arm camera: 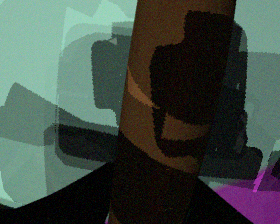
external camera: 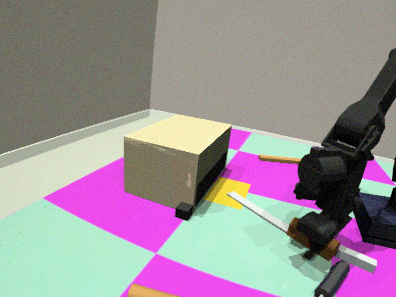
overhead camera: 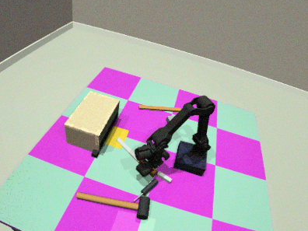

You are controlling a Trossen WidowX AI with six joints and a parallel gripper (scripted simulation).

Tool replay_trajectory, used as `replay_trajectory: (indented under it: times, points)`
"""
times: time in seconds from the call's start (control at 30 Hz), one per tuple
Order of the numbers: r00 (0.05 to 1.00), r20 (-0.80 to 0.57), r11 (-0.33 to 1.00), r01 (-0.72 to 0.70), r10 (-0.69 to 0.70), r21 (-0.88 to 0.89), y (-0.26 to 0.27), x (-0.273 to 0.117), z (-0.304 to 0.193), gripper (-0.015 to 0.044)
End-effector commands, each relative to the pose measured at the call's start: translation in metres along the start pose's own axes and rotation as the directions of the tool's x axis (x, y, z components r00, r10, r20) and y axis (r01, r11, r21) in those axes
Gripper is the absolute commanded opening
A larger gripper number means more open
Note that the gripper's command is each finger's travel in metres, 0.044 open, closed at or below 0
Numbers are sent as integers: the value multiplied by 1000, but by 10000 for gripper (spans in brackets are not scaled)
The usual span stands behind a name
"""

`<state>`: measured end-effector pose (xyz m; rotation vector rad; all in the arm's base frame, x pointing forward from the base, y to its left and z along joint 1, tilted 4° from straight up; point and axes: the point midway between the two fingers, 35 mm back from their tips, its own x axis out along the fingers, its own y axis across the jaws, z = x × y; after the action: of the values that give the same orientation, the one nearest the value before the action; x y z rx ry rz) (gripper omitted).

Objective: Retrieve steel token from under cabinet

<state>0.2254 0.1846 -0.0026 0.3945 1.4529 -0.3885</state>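
Observation:
The token is not visible in any view. The pale cabinet (overhead camera: 91,110) (external camera: 162,171) stands at the left, with a dark slotted opening low on its front. The yellow marked area (overhead camera: 121,132) (external camera: 240,186) lies in front of it. My gripper (overhead camera: 149,169) (external camera: 314,238) is shut on the brown handle (external camera: 295,228) (arm camera: 172,60) of a long tool. The tool's thin pale blade (overhead camera: 127,148) (external camera: 257,211) points at the cabinet, its tip over the near edge of the yellow area. Whether the tip touches the table cannot be told.
A pale bar (overhead camera: 164,176) (external camera: 357,259) lies just beyond the handle end. A dark-handled screwdriver (overhead camera: 149,187) (external camera: 334,279) and a mallet (overhead camera: 109,201) lie at the front. Another wooden-handled tool (overhead camera: 159,108) (external camera: 279,159) lies behind. A small black block (overhead camera: 95,153) (external camera: 184,211) sits at the cabinet's near front corner.

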Motion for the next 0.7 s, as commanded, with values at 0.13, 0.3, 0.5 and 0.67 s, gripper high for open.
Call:
replay_trajectory:
  times: [0.13,0.3,0.5,0.67]
  points:
    - [1000,0,1000,-9,9,-1,12,-2,-7,0]
    - [1000,0,1000,-9,9,-5,13,-2,-8,0]
    - [1000,0,999,-9,9,-43,13,-2,-8,0]
    - [1000,0,997,-9,9,-82,13,-2,-8,0]
